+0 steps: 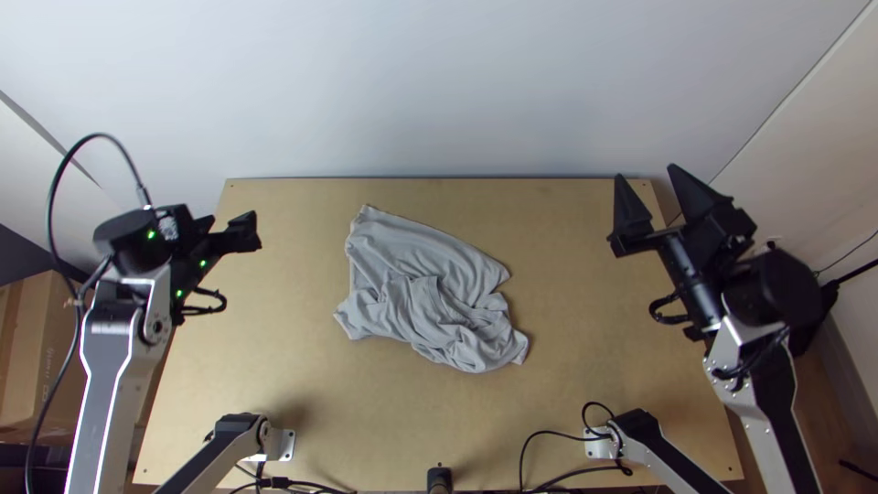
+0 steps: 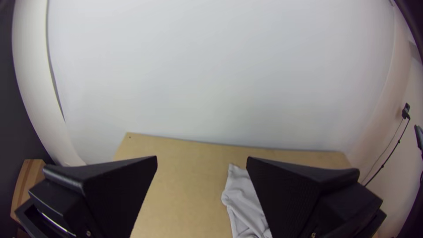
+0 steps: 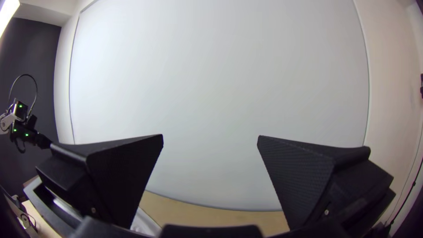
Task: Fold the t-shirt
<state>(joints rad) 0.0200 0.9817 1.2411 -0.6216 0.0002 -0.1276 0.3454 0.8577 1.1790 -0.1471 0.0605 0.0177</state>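
Note:
A light grey t-shirt (image 1: 430, 293) lies bunched and wrinkled on the middle of the table, its upper part flatter, its lower part heaped in folds. My left gripper (image 1: 240, 229) is above the table's left edge, apart from the shirt. In the left wrist view the left gripper (image 2: 202, 159) stands open, part of the shirt (image 2: 246, 205) showing beyond its fingers. Over the table's far right corner is my right gripper (image 1: 647, 178), fingers spread. The right wrist view shows the right gripper (image 3: 210, 137) open with nothing between its fingers.
The wooden table (image 1: 274, 384) has bare surface around the shirt. Cables (image 1: 567, 434) and the arm bases lie along its near edge. A cardboard box (image 1: 32, 343) stands left of the table, and a pale wall (image 1: 439, 82) rises behind it.

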